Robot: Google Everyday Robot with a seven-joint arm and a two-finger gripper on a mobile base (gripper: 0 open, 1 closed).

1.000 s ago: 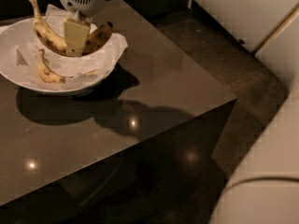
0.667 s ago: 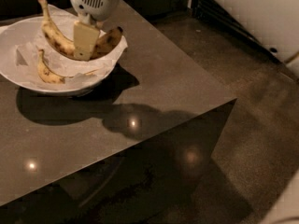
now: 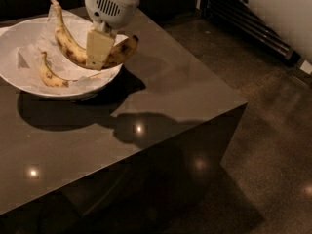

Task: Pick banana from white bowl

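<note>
The speckled yellow banana (image 3: pixel 69 47) curves from its stem at the upper left to a blackish tip that sticks out past the right rim of the white bowl (image 3: pixel 11 76). The paper-lined bowl stands at the back left of the dark table. My gripper (image 3: pixel 97 62) comes down from the top, white body above, one beige finger (image 3: pixel 99 47) across the front of the banana's middle. The other finger is hidden behind it. The gripper is closed on the banana, which looks raised above the paper. A smaller banana (image 3: pixel 50 77) lies lower in the bowl.
The dark glossy table (image 3: pixel 170 91) ends at a corner on the right and a front edge running down to the left. Polished floor (image 3: pixel 273 140) lies beyond. A white unit over a dark slatted base (image 3: pixel 263 33) stands at the top right.
The gripper and the held banana have shifted right relative to the bowl. The banana's tip now reaches past the bowl's right rim. The view has not shifted.
</note>
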